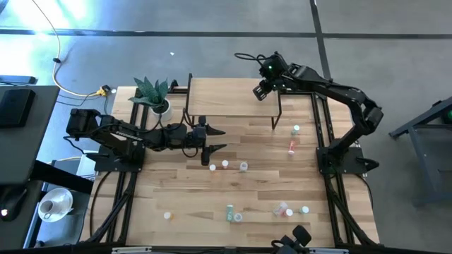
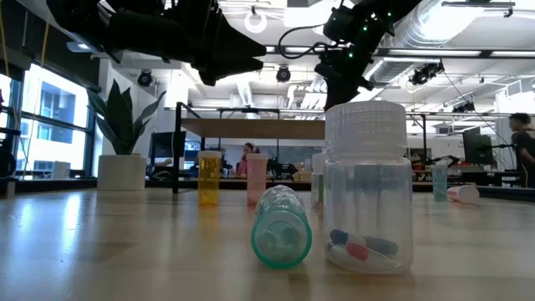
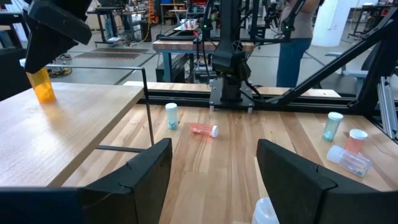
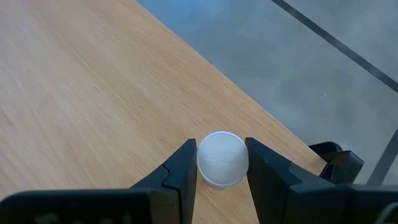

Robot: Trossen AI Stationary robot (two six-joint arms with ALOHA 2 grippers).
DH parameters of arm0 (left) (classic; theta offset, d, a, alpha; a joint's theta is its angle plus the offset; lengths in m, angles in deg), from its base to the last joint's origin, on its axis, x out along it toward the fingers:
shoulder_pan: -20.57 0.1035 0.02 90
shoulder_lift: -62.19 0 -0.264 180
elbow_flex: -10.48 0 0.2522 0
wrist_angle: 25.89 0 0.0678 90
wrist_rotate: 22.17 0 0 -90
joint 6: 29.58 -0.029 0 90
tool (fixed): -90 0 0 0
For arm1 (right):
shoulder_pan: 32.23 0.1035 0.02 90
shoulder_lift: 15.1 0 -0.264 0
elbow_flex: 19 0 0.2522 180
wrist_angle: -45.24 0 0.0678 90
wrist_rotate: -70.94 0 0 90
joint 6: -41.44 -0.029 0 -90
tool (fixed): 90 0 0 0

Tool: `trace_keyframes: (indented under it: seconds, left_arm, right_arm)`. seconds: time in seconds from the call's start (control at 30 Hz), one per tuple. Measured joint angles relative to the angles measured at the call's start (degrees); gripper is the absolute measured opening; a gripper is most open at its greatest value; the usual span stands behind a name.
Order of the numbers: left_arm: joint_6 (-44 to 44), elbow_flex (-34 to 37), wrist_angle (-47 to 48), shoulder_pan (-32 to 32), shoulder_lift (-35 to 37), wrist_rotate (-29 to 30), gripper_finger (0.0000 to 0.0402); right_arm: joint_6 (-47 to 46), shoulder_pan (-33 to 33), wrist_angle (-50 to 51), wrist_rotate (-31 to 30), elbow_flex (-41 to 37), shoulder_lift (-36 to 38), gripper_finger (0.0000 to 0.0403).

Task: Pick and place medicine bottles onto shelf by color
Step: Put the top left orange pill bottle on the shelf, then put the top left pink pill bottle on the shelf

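The right gripper (image 4: 221, 163) pinches an orange bottle (image 3: 43, 87) at the shelf (image 1: 226, 99) corner, apparently placing it; release likely next, while the left gripper (image 1: 212, 139) waits spread.

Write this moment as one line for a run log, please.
right hand: shut on orange bottle, over shelf | left hand: open, above table | loose bottles: on table

Striped wooden table (image 1: 176, 187), scattered bottles (image 1: 242, 166) (some toppled), potted plant (image 1: 152, 95), shelf (image 1: 226, 99)
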Motion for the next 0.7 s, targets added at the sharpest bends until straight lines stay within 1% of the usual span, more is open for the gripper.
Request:
trace_keyframes:
  seconds: [0.23,0.53,0.7]
  left_arm:
    - [0.0,0.0,0.0,0.0,0.0,0.0,0.0225]
    - [0.0,0.0,0.0,0.0,0.0,0.0,0.0225]
    - [0.0,0.0,0.0,0.0,0.0,0.0,0.0225]
  right_arm:
    - [0.0,0.0,0.3,-0.3,0.0,0.0,0.0108]
    - [0.0,0.0,0.3,-1.7,0.0,0.0,0.0174]
    - [0.0,0.0,0.4,-1.7,0.0,0.2,0.0187]
